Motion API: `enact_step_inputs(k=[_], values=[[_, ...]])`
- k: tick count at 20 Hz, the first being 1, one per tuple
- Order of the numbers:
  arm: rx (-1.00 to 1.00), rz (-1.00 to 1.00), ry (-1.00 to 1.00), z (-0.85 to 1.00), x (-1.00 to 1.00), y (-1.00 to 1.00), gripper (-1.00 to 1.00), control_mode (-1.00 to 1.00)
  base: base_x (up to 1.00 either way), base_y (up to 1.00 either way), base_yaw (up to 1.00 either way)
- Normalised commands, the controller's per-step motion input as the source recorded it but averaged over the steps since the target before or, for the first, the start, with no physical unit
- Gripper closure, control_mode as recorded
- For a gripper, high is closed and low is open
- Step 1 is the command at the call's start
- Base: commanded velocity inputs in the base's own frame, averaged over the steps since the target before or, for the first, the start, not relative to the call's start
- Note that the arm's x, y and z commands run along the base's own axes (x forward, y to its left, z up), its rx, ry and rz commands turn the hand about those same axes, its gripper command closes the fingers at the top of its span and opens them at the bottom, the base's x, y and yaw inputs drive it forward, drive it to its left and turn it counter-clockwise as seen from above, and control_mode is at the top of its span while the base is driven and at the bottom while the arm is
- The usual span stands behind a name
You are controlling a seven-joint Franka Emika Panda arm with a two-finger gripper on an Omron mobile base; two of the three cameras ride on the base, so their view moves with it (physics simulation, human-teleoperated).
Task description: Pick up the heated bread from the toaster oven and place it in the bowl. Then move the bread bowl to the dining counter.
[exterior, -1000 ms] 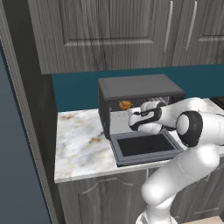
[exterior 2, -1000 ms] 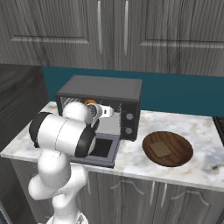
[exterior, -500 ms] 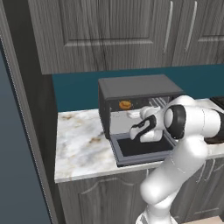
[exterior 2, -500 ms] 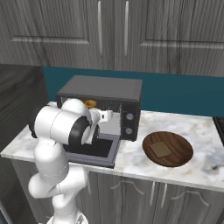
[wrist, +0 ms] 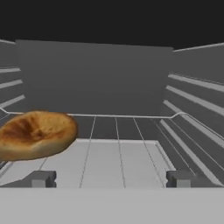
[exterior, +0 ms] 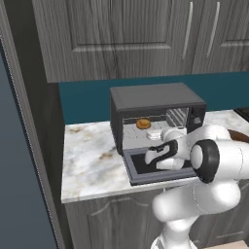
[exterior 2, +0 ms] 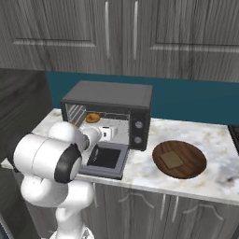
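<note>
The toaster oven (exterior: pixel 156 100) stands on the marble counter with its door (exterior: pixel 146 169) dropped open. On the wire rack inside, toward the left, lies the heated bread (exterior: pixel 143 123), a small orange-brown bun (wrist: pixel 37 133). My gripper (exterior: pixel 153 137) hovers over the door at the oven's mouth, open and empty. From the hand the bun sits left of and beyond the left fingertip (wrist: pixel 41 178), and the gripper (wrist: pixel 110 179) points at the bare middle of the rack. The dark wooden bowl (exterior 2: pixel 186 170) rests on the counter right of the oven. The dining counter is out of view.
A pale square piece (exterior 2: pixel 172 160) lies inside the bowl. Grey upper cabinets (exterior 2: pixel 121 32) hang above the oven and a teal backsplash (exterior 2: pixel 191 100) runs behind it. A tall dark panel (exterior: pixel 29 146) borders the counter (exterior: pixel 92 160) on the left.
The hand has come down in front of the oven opening and levelled toward the rack. The jaws have stayed open, the bread has shifted a little, and the bowl has not moved.
</note>
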Motion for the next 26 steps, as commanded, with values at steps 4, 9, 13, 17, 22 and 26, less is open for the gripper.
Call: enact_step_inputs(k=[4,9,13,17,22,26], values=[[-0.03,-0.09,0.84,0.0,-1.0,-0.25,-1.0,-1.0,0.0,0.0,0.0],[-0.06,-0.06,0.91,-0.1,-1.0,-0.4,-1.0,-1.0,0.0,0.0,0.0],[-0.12,-0.02,0.94,-0.4,-1.0,-0.48,-1.0,-1.0,0.0,0.0,0.0],[-0.11,-0.01,0.83,-0.49,-1.0,-0.38,-1.0,-1.0,0.0,0.0,0.0],[0.05,-0.01,-0.14,0.08,-0.75,0.14,-1.0,-1.0,0.0,0.0,0.0],[0.12,-0.08,-0.19,0.68,-0.03,0.65,-1.0,-1.0,0.0,0.0,0.0]])
